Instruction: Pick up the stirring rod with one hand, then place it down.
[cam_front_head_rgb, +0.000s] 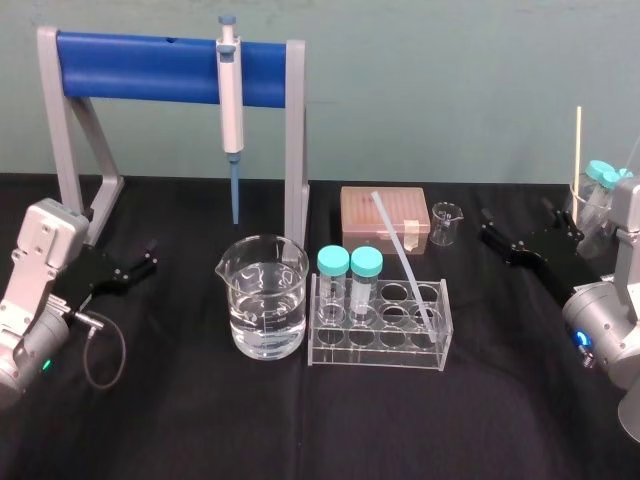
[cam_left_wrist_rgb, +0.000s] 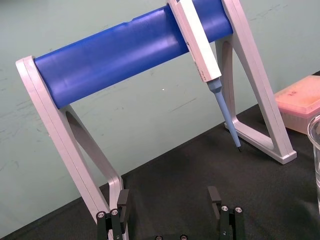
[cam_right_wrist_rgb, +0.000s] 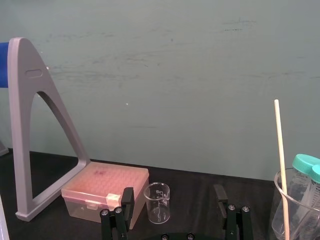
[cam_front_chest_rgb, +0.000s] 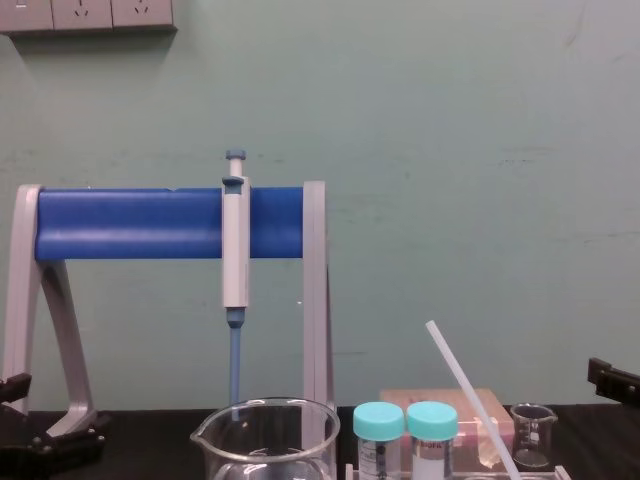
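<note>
The stirring rod (cam_front_head_rgb: 402, 255), long, thin and translucent white, leans in the clear tube rack (cam_front_head_rgb: 375, 357) at the table's middle, its top tilted toward the back left. From the chest view the stirring rod (cam_front_chest_rgb: 470, 395) slants up beside two teal-capped tubes. My right gripper (cam_front_head_rgb: 530, 232) rests open on the black cloth to the right of the rack, well apart from the rod; in the right wrist view its fingers (cam_right_wrist_rgb: 127, 199) stand wide with nothing between them. My left gripper (cam_front_head_rgb: 148, 258) lies open at the far left, and its fingers (cam_left_wrist_rgb: 122, 202) hold nothing.
A large beaker of water (cam_front_head_rgb: 265, 295) stands left of the rack. Behind are a pink tip box (cam_front_head_rgb: 385, 215) and a small beaker (cam_front_head_rgb: 445, 222). A pipette (cam_front_head_rgb: 231, 100) hangs on the blue-barred stand (cam_front_head_rgb: 150, 65). A beaker with a thin stick (cam_front_head_rgb: 578, 160) sits far right.
</note>
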